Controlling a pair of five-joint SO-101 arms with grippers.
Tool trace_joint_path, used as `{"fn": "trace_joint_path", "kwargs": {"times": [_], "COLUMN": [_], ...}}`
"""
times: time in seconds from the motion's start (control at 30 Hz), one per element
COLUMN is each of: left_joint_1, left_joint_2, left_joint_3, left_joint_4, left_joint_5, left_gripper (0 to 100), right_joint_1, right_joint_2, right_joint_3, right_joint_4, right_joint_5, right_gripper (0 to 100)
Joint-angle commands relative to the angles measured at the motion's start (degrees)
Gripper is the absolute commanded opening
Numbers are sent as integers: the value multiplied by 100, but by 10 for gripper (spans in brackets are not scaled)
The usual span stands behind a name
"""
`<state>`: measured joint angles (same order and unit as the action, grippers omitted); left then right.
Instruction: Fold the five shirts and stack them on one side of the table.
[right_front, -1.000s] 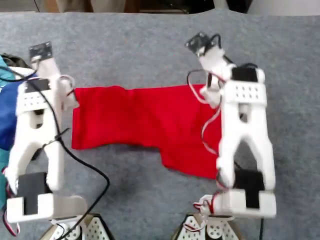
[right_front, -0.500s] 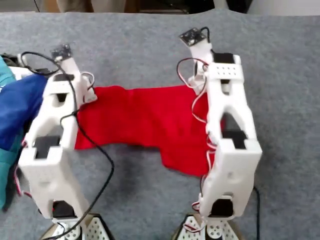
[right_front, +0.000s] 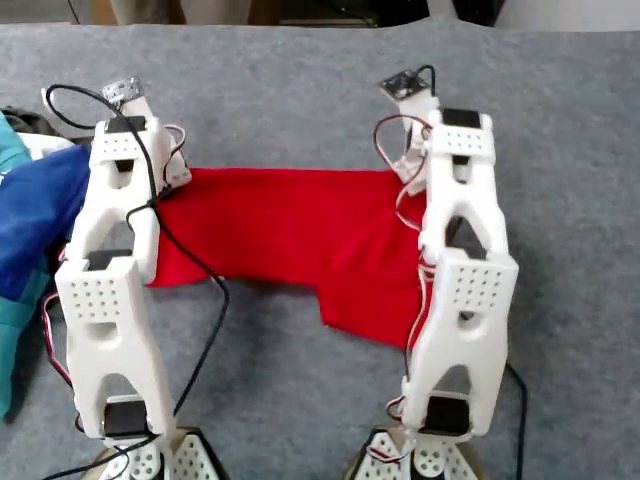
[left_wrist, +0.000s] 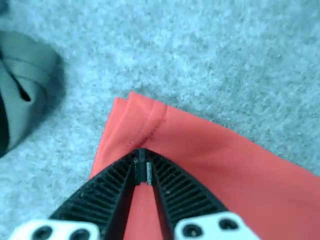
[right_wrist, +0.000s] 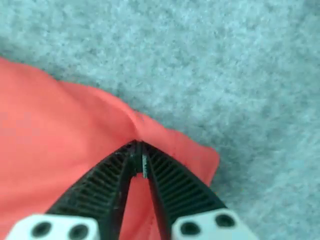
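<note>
A red shirt lies spread across the middle of the grey table, partly folded, with a flap hanging toward the front right. My left gripper is shut on the red shirt at its far left corner, where the hem shows doubled. My right gripper is shut on the red shirt at its far right corner. In the high view the left arm stands over the shirt's left end and the right arm over its right end.
A blue shirt and teal cloth lie piled at the table's left edge. A grey-green garment lies close to the red shirt's left corner. Bare grey felt stretches beyond the shirt.
Both arms have lowered toward the table, with the shirt's far edge staying about where it was. That edge now lies straight and taut between the two grippers.
</note>
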<state>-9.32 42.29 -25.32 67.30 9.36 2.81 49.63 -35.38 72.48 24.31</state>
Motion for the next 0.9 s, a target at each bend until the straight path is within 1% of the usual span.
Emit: {"fn": "trace_joint_path", "kwargs": {"times": [0.0,0.13,0.27,0.4,0.57,0.67,0.77,0.87], "left_joint_1": [-202,-97,123,264,360,299,167,35], "left_joint_2": [40,31,-224,-576,-1112,-1200,-1015,-725], "left_joint_3": [-141,-334,-782,-914,-879,-879,-703,-519], "left_joint_4": [18,149,651,774,756,721,343,-70], "left_joint_5": [-44,-44,0,9,9,9,9,9], "left_gripper": [19,19,19,19,19,19,19,19], "right_joint_1": [145,101,13,57,66,145,171,259], "right_joint_2": [154,163,136,-295,-901,-1182,-1262,-1209], "right_joint_3": [-787,-1349,-1516,-2000,-2079,-2079,-2035,-1719], "right_joint_4": [369,703,914,1565,2180,2435,2602,2462], "right_joint_5": [53,62,123,123,123,132,141,123], "right_gripper": [5,5,5,5,5,5,5,5]}}
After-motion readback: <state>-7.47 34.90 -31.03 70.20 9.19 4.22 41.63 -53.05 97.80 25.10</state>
